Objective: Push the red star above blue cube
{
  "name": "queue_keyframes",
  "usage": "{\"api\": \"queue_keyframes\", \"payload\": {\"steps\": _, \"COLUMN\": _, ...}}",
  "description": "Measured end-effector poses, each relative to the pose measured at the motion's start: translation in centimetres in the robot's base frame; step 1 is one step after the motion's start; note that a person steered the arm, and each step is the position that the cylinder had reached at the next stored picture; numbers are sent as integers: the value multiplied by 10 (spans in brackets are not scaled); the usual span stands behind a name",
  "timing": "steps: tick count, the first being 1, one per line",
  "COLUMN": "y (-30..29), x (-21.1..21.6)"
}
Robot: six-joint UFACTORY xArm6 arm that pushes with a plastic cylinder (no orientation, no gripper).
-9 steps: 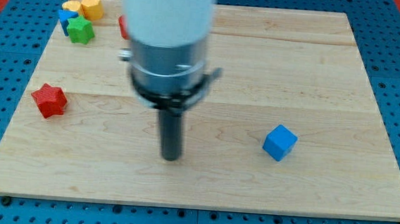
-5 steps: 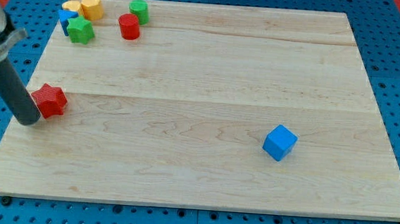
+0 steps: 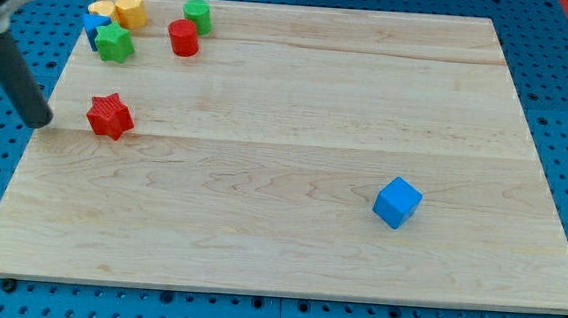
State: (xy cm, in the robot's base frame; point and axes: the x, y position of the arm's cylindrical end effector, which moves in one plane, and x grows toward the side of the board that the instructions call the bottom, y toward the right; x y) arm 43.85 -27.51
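The red star (image 3: 110, 116) lies on the wooden board at the view's left, a little above mid height. The blue cube (image 3: 397, 202) sits at the view's lower right, far from the star. My tip (image 3: 39, 122) is at the board's left edge, left of the red star, with a small gap between them. The dark rod slants up to the view's top left corner.
A cluster sits at the view's top left: a yellow block (image 3: 129, 10), an orange-yellow block (image 3: 102, 9), a green star (image 3: 116, 43), a blue block (image 3: 92, 27) partly hidden behind them, a red cylinder (image 3: 182, 38) and a green cylinder (image 3: 197, 16).
The rod swept from the board's middle to the left edge. The red star has moved right and toward the board's far edge. My tip has moved toward the board's far edge and now stands apart from the star.
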Motion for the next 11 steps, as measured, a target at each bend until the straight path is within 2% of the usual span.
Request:
{"api": "queue_keyframes", "payload": {"steps": 2, "y": 125, "x": -8}}
{"api": "queue_keyframes", "payload": {"steps": 4, "y": 144, "x": -70}}
{"api": "queue_keyframes", "payload": {"steps": 6, "y": 228, "x": -86}}
{"api": "queue_keyframes", "payload": {"steps": 7, "y": 252, "x": -96}}
{"api": "queue_keyframes", "payload": {"steps": 8, "y": 280, "x": -87}}
{"api": "queue_keyframes", "payload": {"steps": 10, "y": 234, "x": -58}}
{"api": "queue_keyframes", "payload": {"steps": 11, "y": 240, "x": -26}}
